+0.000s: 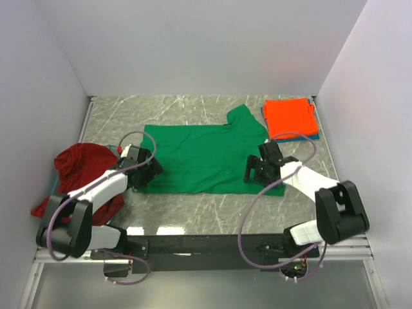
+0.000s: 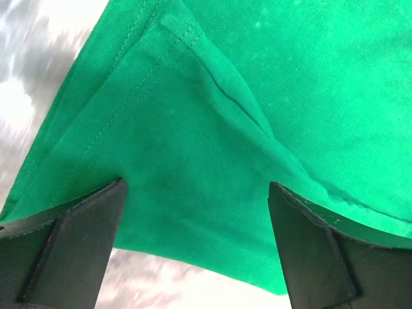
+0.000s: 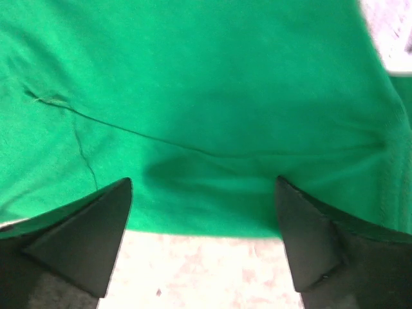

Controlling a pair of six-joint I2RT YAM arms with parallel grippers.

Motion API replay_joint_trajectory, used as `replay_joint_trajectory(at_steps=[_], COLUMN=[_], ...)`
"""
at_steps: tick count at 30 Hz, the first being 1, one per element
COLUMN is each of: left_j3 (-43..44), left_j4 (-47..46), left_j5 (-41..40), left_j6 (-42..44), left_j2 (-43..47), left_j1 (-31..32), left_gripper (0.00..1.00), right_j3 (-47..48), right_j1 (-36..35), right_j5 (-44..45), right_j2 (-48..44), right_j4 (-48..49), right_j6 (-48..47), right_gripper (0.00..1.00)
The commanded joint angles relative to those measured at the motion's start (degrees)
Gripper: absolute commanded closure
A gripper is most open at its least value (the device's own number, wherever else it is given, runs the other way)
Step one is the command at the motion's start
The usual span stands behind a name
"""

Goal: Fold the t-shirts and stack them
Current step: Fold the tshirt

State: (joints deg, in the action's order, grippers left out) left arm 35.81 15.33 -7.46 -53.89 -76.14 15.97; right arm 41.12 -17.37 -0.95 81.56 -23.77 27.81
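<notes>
A bright green t-shirt [image 1: 203,158] lies spread flat on the marble table, one sleeve toward the back right. My left gripper [image 1: 147,172] is open over the shirt's near left corner; the left wrist view shows a hemmed green corner [image 2: 193,148] between the spread fingers [image 2: 77,238]. My right gripper [image 1: 254,172] is open over the shirt's near right edge; the right wrist view shows the green edge [image 3: 206,161] between the fingers [image 3: 84,238]. A folded orange-red shirt [image 1: 291,118] lies on a teal-blue one [image 1: 317,132] at the back right. A crumpled dark red shirt [image 1: 80,170] lies at the left.
The marble table [image 1: 206,215] has white walls on three sides. A black rail [image 1: 206,244] runs along the near edge with the arm bases. Cables loop from both arms.
</notes>
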Motion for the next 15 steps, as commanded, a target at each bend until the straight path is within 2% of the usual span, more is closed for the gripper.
replay_joint_trajectory(at_steps=[1, 6, 15], left_j3=[-4.3, -6.4, 0.7], left_j4=[10.6, 14.0, 16.8], left_j5=[-0.9, -1.7, -2.7], left_j6=[-2.9, -4.2, -3.8], left_j2=[3.5, 10.0, 16.8], left_j1=[1.6, 2.7, 3.5], left_gripper=[0.0, 0.01, 0.01], right_j3=[-6.0, -4.6, 0.6], right_j1=[0.4, 0.4, 0.2], right_j5=[0.6, 0.8, 0.9], right_j2=[-3.5, -6.8, -19.4], right_j4=[-7.8, -10.9, -10.8], right_j6=[2.0, 1.5, -0.5], right_gripper=[0.0, 0.0, 0.0])
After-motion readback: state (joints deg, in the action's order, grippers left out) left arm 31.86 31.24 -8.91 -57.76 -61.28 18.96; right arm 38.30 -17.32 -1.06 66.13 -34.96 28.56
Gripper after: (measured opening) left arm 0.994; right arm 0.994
